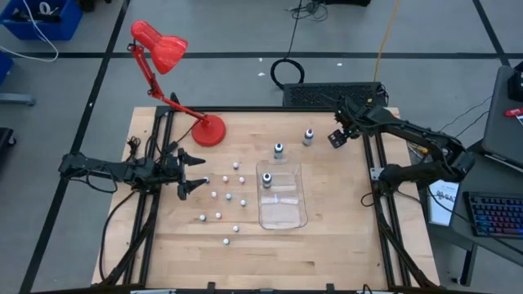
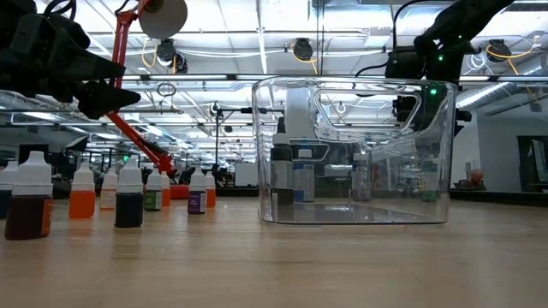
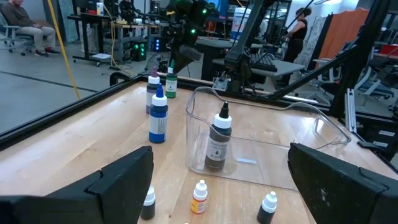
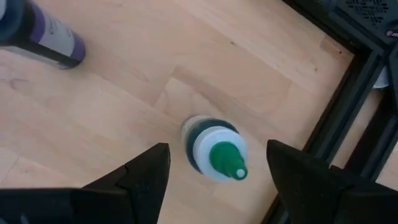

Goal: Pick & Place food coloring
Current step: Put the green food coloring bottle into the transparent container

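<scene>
High view: the right pincer is held spread open beside the green-topped bottle.

Taking the clear tray as landmark: one dark bottle is seen standing upright inside it at its far end, the blue-topped bottle just beyond that end, and the green-topped one farther beyond toward the right arm, seen between the spread fingers in the right wrist view. The tiny bottles are scattered on the wooden surface left of the tray. The left pincer is held open near them, gripping nothing.
</scene>
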